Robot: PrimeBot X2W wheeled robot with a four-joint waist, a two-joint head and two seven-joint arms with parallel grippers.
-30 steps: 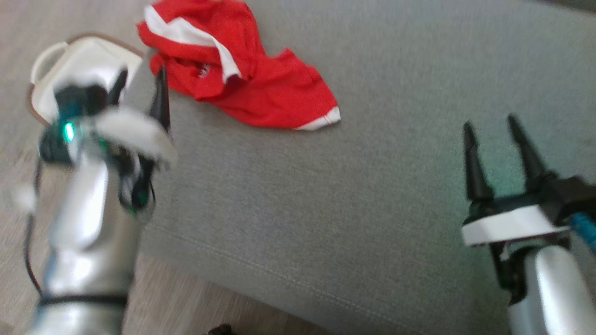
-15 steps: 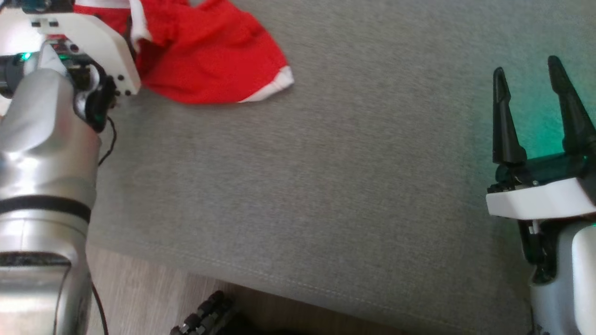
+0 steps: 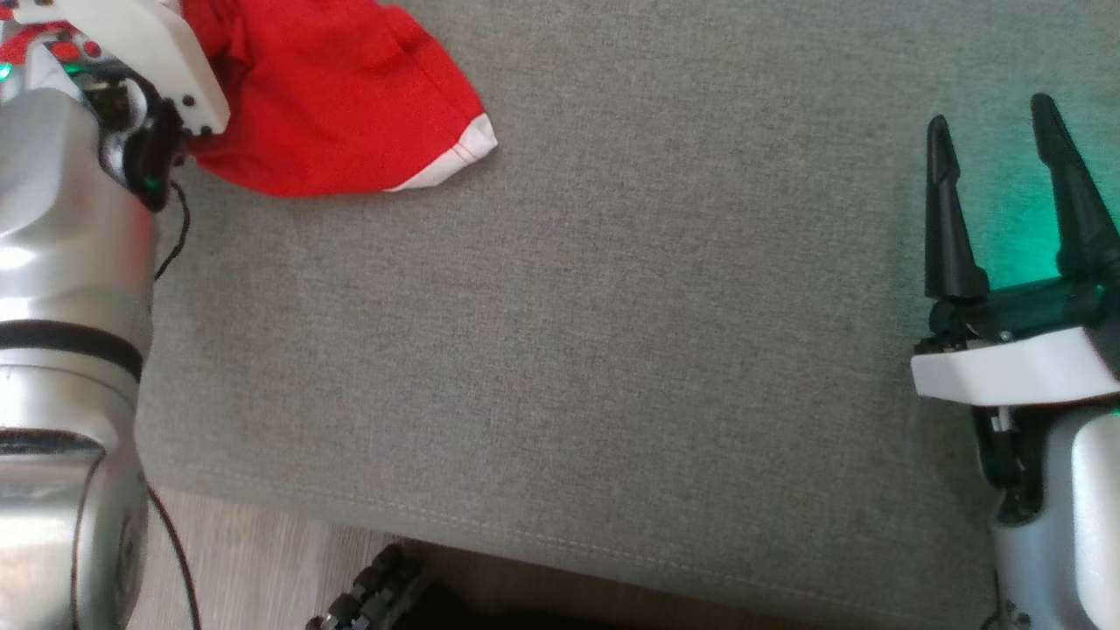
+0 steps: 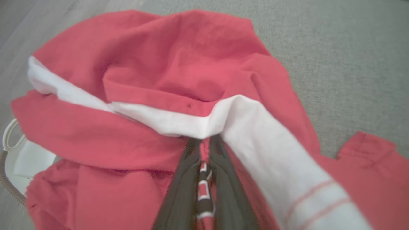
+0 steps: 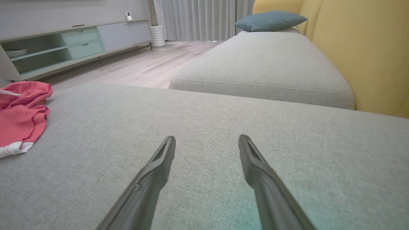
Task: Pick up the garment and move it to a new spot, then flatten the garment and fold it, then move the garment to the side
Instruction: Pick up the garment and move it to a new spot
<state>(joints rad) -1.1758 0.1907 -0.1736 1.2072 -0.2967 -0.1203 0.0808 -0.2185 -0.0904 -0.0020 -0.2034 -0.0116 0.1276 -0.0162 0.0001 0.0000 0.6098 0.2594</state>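
Grey sofa cushion [image 3: 612, 306] stretches beneath both arms, and the red garment [image 3: 332, 114] with white trim lies crumpled at its far left corner, close to the drop to the wooden floor [image 3: 245, 560]. In the left wrist view the left gripper [image 4: 204, 143] has its two dark fingers pressed together on a narrow fold of red cloth, just below a white band. The right gripper [image 3: 989, 112] hovers with its fingers spread, well apart from the garment, over bare cushion.

The pinch looks thin, and that is the main hazard. If the fingers have caught only one layer, a lift may pull that fold free and leave the bulk behind. The cloth could also slip out altogether under its own weight.

Part of the fabric sits beside a white handled object [image 4: 19, 159] at the cushion's edge. A trailing sleeve or hem could catch on it during the carry, or slide off toward the floor. A loose cable [image 3: 175, 227] hanging at the left wrist runs near the cloth and might tangle with it. With the other arm so far off, nothing stands ready to catch a drop.
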